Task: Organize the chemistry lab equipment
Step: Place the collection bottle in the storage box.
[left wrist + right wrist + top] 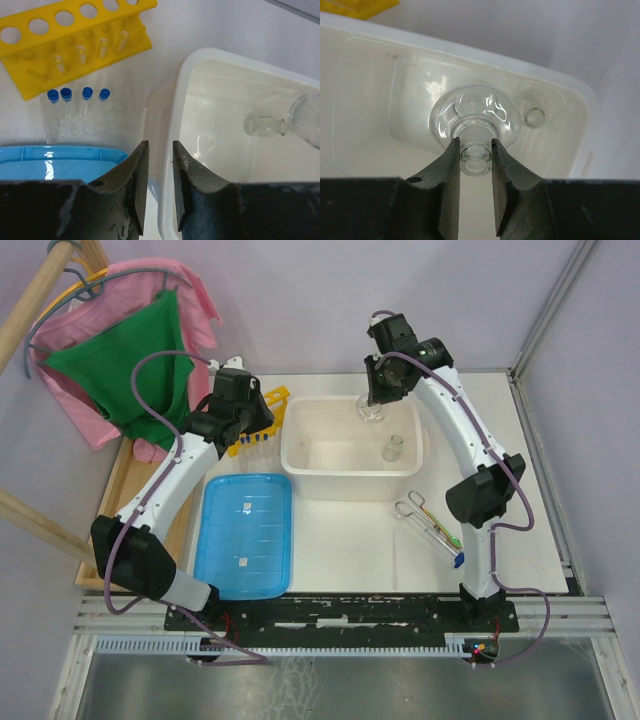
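Gripping the flask [475, 112] by its neck, the right gripper [475, 147] held it with the bulb just beyond its fingertips, above the tub [470, 50]. A second flask [535, 117] stood off to the right on the tub floor. The step looked like stowing glassware. The next move called for lowering until the bulb rested clear of its neighbour, then letting go. The left gripper [160, 150] hung slightly parted and empty, with the tubes [77, 95] ahead of it.
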Robot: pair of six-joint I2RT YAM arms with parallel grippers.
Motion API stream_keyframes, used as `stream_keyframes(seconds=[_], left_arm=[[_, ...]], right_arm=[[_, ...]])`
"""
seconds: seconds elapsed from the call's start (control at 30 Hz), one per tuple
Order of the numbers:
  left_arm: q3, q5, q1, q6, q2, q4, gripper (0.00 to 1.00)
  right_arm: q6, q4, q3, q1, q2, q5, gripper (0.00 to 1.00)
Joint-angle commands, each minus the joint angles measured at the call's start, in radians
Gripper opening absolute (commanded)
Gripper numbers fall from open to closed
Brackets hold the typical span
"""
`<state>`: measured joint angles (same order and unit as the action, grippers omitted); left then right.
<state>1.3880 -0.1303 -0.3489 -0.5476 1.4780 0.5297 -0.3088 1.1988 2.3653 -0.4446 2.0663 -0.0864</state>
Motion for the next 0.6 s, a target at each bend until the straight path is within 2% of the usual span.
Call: stream_keyframes(seconds=[0.0,0.57], left_arm=[[0.029,-0.021,-0.002,0.020,-0.045,-0.016,0.33],[0.007,-0.036,-0.004,0.012,-0.059,-0.016,0.33]], right_arm=[[0.018,0.004,0.097,-0.054,0.025,0.025,0.01],[0.017,-0.083,-0.020,-0.080,0.172,0.010,0.01]])
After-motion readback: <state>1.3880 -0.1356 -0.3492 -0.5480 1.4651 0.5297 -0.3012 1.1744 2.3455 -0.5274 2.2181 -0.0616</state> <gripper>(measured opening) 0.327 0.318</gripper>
